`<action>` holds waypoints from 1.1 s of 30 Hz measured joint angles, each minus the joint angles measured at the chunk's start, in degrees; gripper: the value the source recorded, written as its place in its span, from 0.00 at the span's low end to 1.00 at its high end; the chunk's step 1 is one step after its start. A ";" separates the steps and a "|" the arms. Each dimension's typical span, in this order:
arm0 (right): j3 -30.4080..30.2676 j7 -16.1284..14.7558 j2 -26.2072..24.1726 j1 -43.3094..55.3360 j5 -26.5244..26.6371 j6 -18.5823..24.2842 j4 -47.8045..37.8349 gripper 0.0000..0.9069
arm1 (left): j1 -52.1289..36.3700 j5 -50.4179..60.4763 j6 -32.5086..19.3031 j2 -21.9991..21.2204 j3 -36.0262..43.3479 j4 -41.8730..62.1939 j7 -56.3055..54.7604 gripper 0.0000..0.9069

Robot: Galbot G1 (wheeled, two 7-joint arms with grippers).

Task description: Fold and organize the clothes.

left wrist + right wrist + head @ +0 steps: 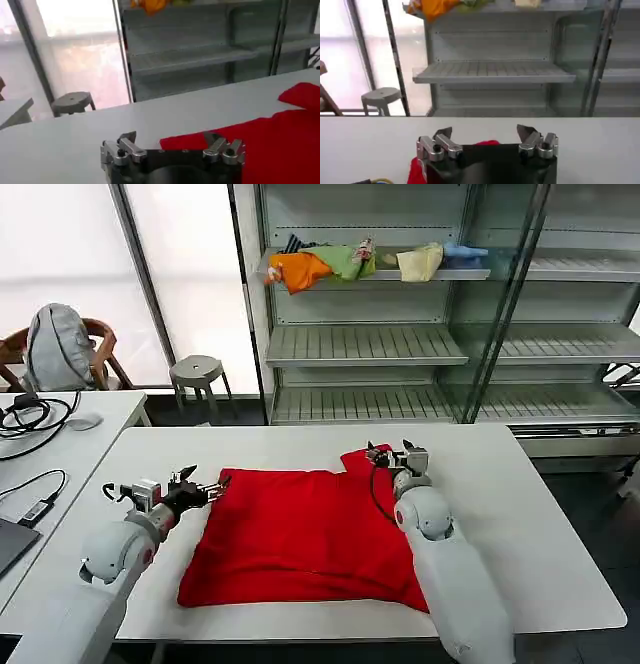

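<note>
Red T-shirt lies flat mid-table, partly folded, long axis running left-right. Our left gripper sits at its far-left corner, fingers spread, cloth just beyond the tips toward the right. Our right gripper sits at the far-right corner by the sleeve flap, fingers spread too, nothing pinched. Both arms are about equally close to their corners. We judge the next fold starts from that far edge, pulled toward the near side.
</note>
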 measured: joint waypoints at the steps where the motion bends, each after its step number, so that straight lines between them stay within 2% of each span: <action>1: -0.03 -0.03 0.12 0.26 0.01 0.04 -0.64 1.00 | -0.47 0.00 0.00 -0.12 0.30 0.60 0.01 1.00; 28: 0.52 0.20 1.43 6.58 0.44 0.32 -11.75 1.00 | -9.00 0.37 -2.32 -3.22 4.73 13.54 2.46 1.00; 29: 0.52 0.19 1.45 6.58 0.54 0.23 -11.88 0.80 | -9.21 0.38 -2.33 -3.32 4.86 13.92 2.52 0.94; 30: 0.52 0.20 1.49 6.59 0.63 0.12 -12.00 0.61 | -9.39 0.39 -2.33 -3.44 5.00 14.24 2.61 0.74; 31: 0.49 0.18 1.55 6.63 0.78 -0.03 -12.10 0.43 | -9.53 0.42 -2.33 -3.54 5.11 14.51 2.65 0.39; 32: 0.48 0.11 1.64 6.69 0.90 -0.20 -12.24 0.09 | -9.65 0.46 -2.31 -3.66 5.24 14.76 2.68 0.19; 33: 0.46 0.01 1.71 6.77 0.98 -0.35 -12.43 0.09 | -9.75 0.53 -2.25 -3.75 5.35 15.00 2.72 0.11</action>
